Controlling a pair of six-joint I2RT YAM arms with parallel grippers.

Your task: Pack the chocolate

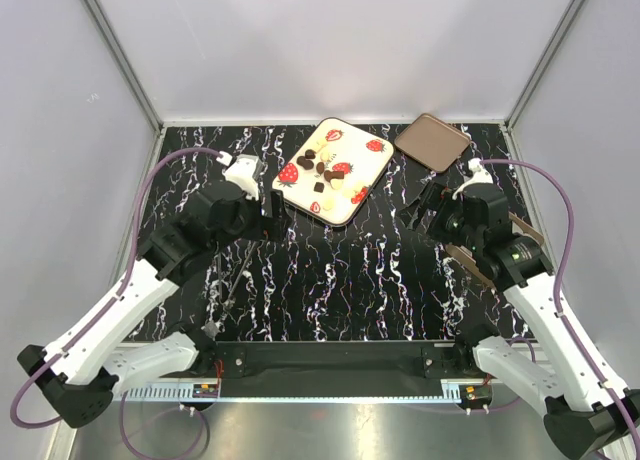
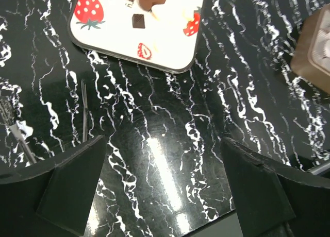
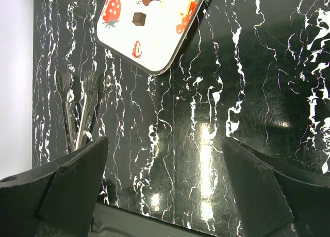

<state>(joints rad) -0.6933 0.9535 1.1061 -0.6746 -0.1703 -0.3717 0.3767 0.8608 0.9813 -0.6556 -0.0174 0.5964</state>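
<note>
Chocolates (image 1: 322, 167) are sitting loose on tray (image 1: 352, 150), lid (image 1: 432, 141) lying off beside it, left gripper (image 2: 162, 141) and right gripper (image 3: 165, 139) hovering open, empty, so packing is looking unfinished.

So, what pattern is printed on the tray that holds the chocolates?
Red strawberries on a cream tray; the left wrist view shows it best.

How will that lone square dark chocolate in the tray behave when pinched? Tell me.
The square chocolate looks flat-sided, so it probably won't roll. It is far smaller than the left tool, so likely light and easily knocked aside. The tray looks glossy, so it may slide.
</note>
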